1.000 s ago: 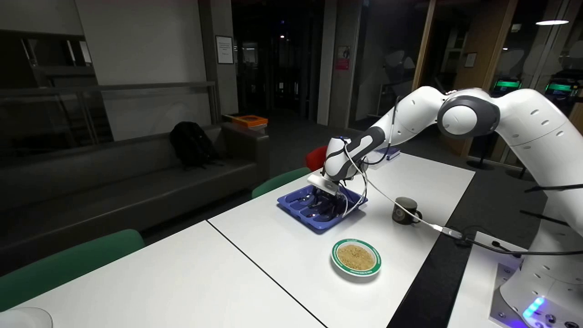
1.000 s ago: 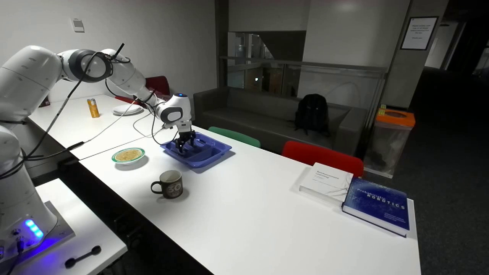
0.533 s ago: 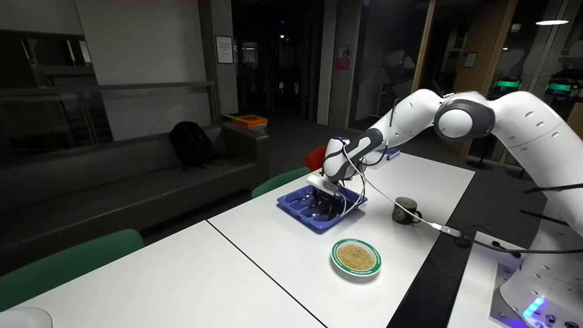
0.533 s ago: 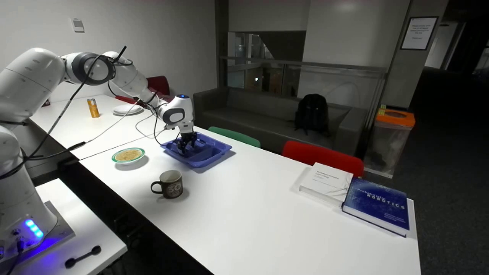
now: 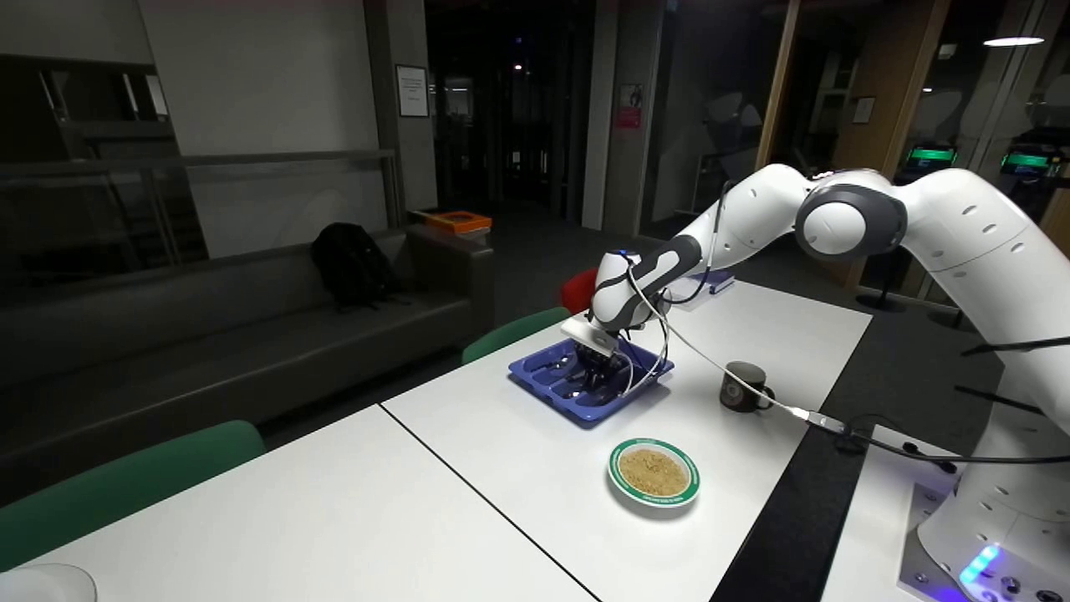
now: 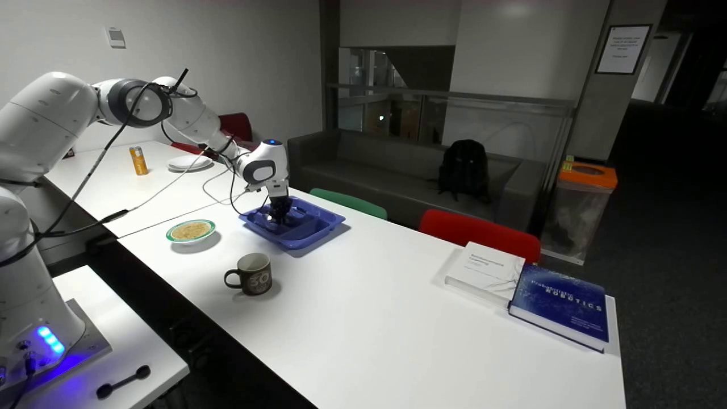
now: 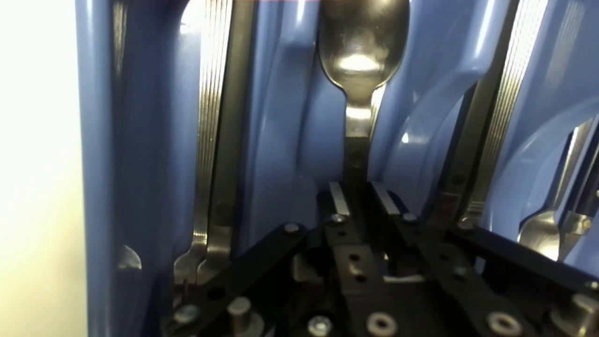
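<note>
Down inside the blue cutlery tray (image 5: 577, 415), my gripper (image 7: 356, 188) has its two fingers drawn close together. Between the fingertips runs the dark handle of a metal spoon (image 7: 362, 42), with almost no gap on either side, and I am still closing on it. The spoon's bowl points away from the gripper, and the far end of its handle is hidden under the fingers. Forks (image 7: 210, 121) lie in the compartment to the left in the wrist view. To the right are a ridged metal handle (image 7: 498, 107) and a smaller spoon (image 7: 540, 236).
A green-rimmed bowl (image 5: 654, 501) of brown grains and a dark mug (image 6: 254, 279) stand near the tray. A blue book (image 6: 559, 307) and a white book (image 6: 485, 272) lie farther along the table. A white cable (image 5: 710, 359) hangs from the arm past the mug.
The fingers, spread wide a second ago, are coming together around the spoon's handle. The arm has lowered very slightly. The tray, bowl and mug have stayed put.
</note>
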Robot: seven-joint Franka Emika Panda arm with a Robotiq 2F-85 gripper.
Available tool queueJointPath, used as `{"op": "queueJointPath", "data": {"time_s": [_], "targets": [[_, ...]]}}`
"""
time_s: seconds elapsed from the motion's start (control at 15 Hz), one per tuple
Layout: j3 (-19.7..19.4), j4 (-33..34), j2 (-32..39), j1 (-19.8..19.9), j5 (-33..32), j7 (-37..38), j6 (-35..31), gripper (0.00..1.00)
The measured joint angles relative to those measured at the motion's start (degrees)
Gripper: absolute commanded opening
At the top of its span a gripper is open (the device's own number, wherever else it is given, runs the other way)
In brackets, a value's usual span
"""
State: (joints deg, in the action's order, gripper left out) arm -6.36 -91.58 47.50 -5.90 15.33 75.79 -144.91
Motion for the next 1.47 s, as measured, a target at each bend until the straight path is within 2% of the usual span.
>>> {"op": "queueJointPath", "data": {"time_s": [0.07,0.6,0.87,1.2,1.33,1.47], "targets": [[0.00,0.00,0.00,0.00,0.00,0.03,0.00,0.03],[-0.28,-0.01,-0.40,-0.53,-0.63,0.44,-0.02,0.03],[-2.80,-2.22,-4.48,-3.69,-4.20,4.57,-0.79,0.03],[-8.42,-10.62,-15.42,-10.17,-15.19,15.40,-1.53,0.03],[-10.60,-14.18,-19.70,-12.69,-22.32,21.52,-1.65,0.03],[-15.09,-17.98,-23.17,-17.38,-32.31,30.36,-2.83,0.03]]}}
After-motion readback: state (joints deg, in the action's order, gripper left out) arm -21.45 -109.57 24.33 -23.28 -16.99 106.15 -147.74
